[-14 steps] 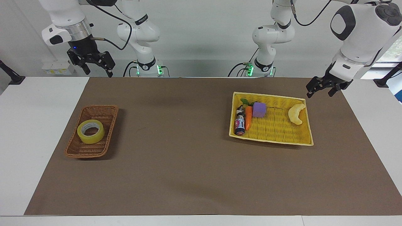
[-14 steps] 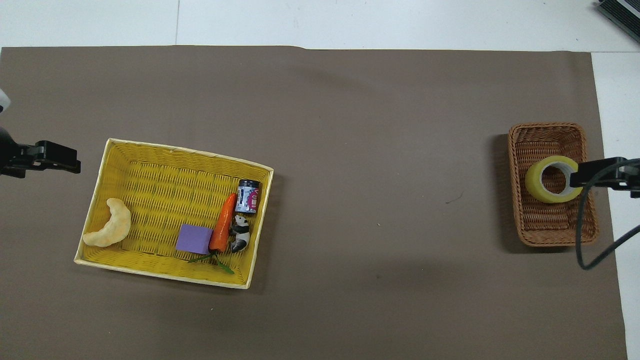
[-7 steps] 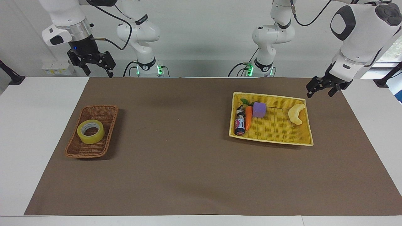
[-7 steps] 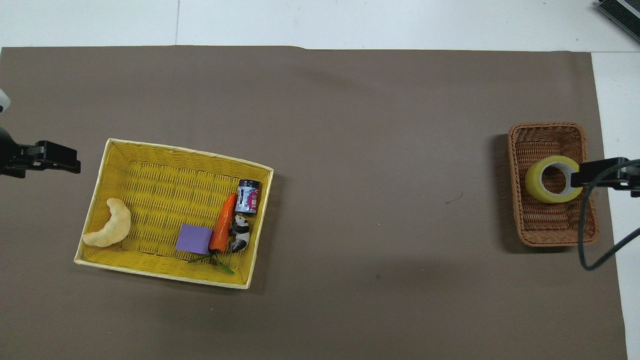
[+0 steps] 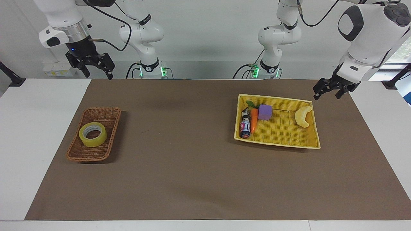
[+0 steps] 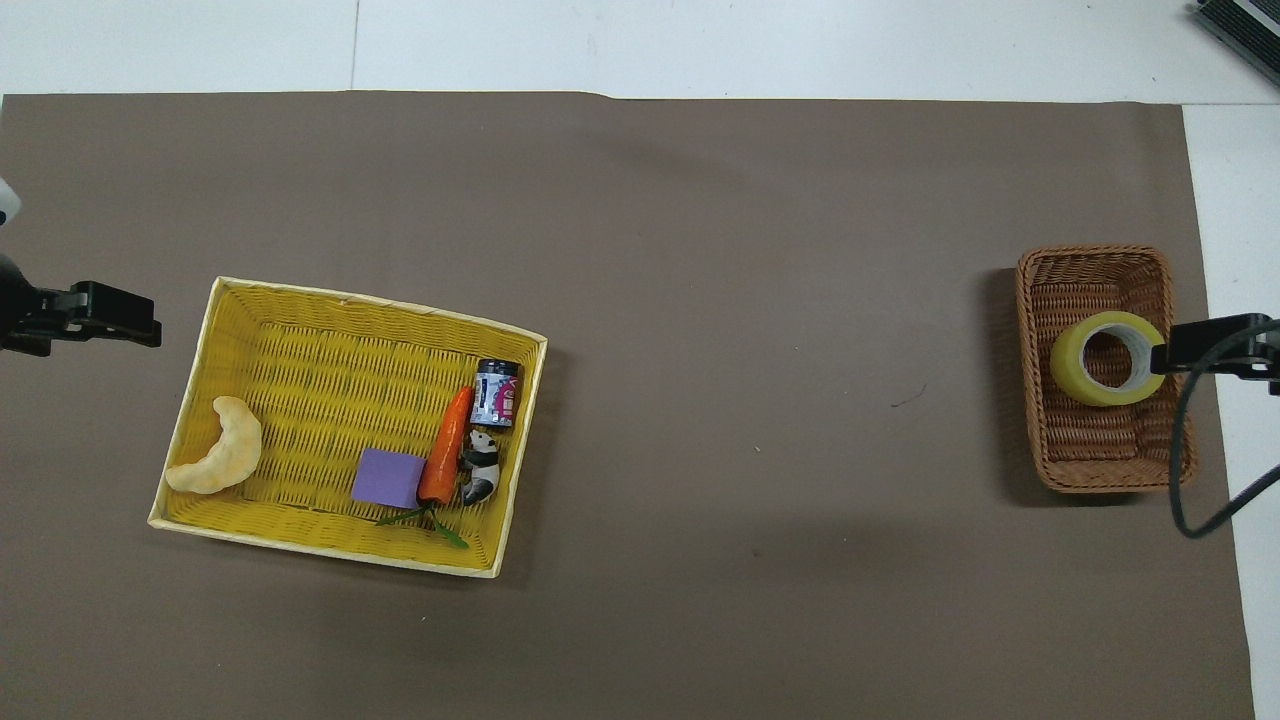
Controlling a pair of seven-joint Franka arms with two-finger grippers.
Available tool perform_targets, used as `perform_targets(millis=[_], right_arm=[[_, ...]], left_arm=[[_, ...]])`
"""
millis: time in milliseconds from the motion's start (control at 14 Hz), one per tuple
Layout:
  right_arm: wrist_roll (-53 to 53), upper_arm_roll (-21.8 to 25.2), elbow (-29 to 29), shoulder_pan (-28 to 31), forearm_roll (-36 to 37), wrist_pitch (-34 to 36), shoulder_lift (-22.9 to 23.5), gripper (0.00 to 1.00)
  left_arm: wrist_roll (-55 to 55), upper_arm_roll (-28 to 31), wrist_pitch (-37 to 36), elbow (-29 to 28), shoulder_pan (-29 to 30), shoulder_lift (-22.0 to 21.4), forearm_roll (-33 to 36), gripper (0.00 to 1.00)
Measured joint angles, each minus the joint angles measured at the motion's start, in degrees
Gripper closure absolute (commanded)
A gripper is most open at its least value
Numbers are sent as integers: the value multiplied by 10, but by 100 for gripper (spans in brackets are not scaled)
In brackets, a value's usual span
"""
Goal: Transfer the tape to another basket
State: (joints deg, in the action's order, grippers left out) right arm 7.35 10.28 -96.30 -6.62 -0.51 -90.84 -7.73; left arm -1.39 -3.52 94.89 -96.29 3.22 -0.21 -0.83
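The tape [image 5: 93, 134] [image 6: 1104, 358], a yellow roll with a pale core, lies flat in the brown wicker basket [image 5: 101, 113] [image 6: 1092, 268] toward the right arm's end of the table. My right gripper [image 5: 97, 74] [image 6: 1180, 352] hangs open and empty high over that basket's outer rim, well clear of the tape. My left gripper [image 5: 327, 95] [image 6: 135, 325] waits open and empty over the brown mat beside the yellow basket [image 5: 279, 140] [image 6: 330, 300].
In the yellow basket lie a pale crescent toy [image 5: 303, 116], a purple block [image 5: 265, 112], a carrot [image 5: 254, 119], a small can [image 5: 245, 128] and a panda figure [image 6: 481, 465]. A wide bare stretch of brown mat [image 5: 179, 128] separates the two baskets.
My right gripper has stayed at the same height and shifted only barely toward the right arm's end of the table. The left arm, the tape and both baskets have not moved.
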Motion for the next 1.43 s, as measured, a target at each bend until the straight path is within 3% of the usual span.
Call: perform_targets(millis=[286, 571, 1429], right_arm=[[-1, -4, 0, 7, 0, 0, 0, 0], [-2, -41, 0, 44, 0, 0, 0, 0], [-2, -52, 33, 40, 1, 46, -1, 0]], left_arm=[[0, 0, 0, 0, 0, 0, 0, 0], [0, 0, 0, 0, 0, 0, 0, 0], [0, 0, 0, 0, 0, 0, 0, 0]])
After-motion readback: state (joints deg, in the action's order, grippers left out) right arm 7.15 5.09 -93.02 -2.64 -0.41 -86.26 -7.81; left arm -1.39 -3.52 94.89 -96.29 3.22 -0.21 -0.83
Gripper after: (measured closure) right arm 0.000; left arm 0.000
